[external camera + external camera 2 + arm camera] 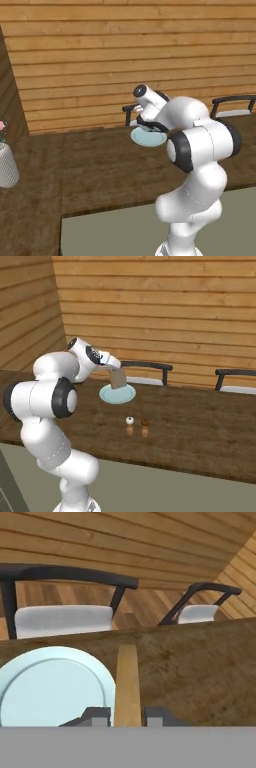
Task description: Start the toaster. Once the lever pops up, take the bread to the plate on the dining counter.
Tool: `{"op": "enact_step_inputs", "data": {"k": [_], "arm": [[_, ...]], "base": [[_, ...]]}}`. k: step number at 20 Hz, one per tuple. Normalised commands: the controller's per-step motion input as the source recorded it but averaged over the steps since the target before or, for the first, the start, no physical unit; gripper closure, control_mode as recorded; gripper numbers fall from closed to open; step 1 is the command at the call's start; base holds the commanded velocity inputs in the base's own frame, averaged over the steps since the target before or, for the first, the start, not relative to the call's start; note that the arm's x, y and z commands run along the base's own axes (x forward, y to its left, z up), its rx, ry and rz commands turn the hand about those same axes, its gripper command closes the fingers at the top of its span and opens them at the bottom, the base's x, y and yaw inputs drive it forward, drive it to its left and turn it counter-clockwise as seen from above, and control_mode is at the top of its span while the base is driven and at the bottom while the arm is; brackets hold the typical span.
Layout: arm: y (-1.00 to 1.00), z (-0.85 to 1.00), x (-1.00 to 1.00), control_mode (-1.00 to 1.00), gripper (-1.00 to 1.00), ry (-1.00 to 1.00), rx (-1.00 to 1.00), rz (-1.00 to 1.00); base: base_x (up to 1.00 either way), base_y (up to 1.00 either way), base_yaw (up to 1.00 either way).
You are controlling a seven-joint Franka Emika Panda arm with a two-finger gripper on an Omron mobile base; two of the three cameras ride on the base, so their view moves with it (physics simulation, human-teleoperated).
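Gripper: my gripper [128, 716] is clamping the bread between its two dark finger tips, jaws narrowed onto the slice's flat faces; in the right base view my gripper [113, 367] is reaching out from the arm toward the far side of the counter

Bread: the bread [128, 684] is standing edge-on to my hand camera, a tan strip rising from between my fingers; from the right base view the bread [118, 378] is hanging as a small tan-brown slab, held upright, its lower edge over the plate, though I cannot tell if it is touching

Plate: the plate [40, 684] is lying flat just left of the slice in my hand view, pale teal with a raised rim; the plate [107, 395] is sitting on the wood top near the far edge, and the plate [145, 139] is partly hiding behind my arm in the left base view

Dining counter: the dining counter [200, 426] is stretching wide under everything, dark brown wood grain

Shakers: two small shakers [137, 427], one white-capped and one brown-capped, are standing side by side, nearer the base than the plate

Chairs: two dark-framed chairs [60, 612] with pale seats are waiting beyond the counter's far edge

Vase: a white vase [7, 165] is standing at the left end of the counter
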Motion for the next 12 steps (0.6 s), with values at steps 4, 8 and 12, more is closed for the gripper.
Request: {"op": "enact_step_inputs", "data": {"k": [4, 8, 12], "arm": [[0.02, -0.53, 0.42, -1.0, 1.0, 0.12, 0.0, -0.04], [0.0, -0.47, 0.35, -1.0, 1.0, 0.09, 0.0, -0.05], [0.0, -0.47, 0.28, -1.0, 1.0, 0.09, 0.0, -0.07]], "base": [[0.0, 0.0, 0.0], [0.0, 0.0, 0.0], [0.0, 0.0, 0.0]]}}
